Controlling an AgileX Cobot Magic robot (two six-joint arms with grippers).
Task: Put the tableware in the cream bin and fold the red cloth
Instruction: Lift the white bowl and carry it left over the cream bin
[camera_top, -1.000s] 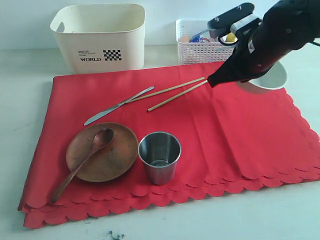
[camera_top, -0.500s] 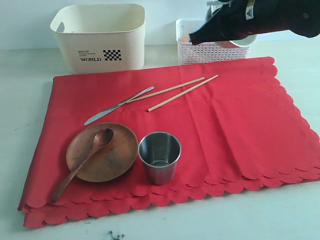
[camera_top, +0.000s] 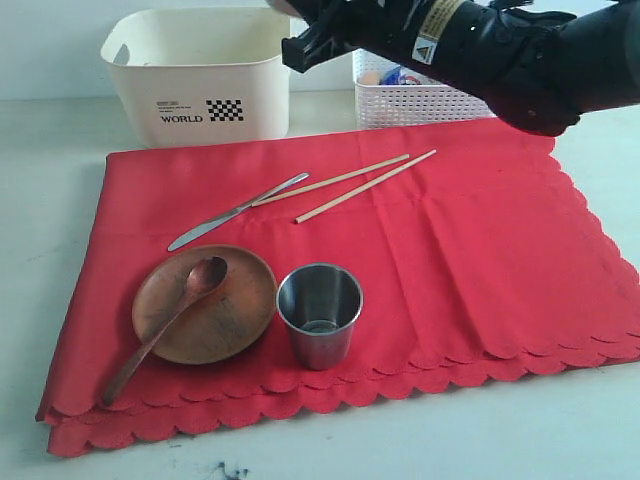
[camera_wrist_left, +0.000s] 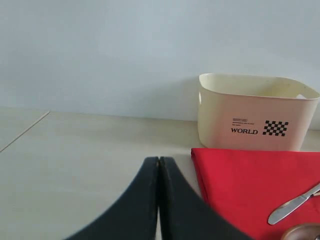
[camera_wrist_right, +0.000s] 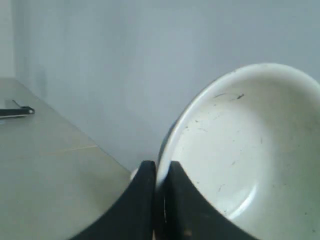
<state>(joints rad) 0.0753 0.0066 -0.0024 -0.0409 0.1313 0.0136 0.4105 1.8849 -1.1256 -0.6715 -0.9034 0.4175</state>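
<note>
Pinches the bowl (camera_wrist_right: 240, 160) by its rim in the right gripper (camera_wrist_right: 159, 170), jaws almost together, raised by the bin's (camera_top: 180, 90) right edge. Holds the left gripper (camera_wrist_left: 159, 162) pressed closed and empty above bare table beside the cloth (camera_top: 450, 260). On the cloth: plate (camera_top: 230, 320) bearing spoon (camera_top: 165, 335), cup (camera_top: 320, 315) just beside, knife (camera_top: 235, 212), chopsticks (camera_top: 350, 180)
</note>
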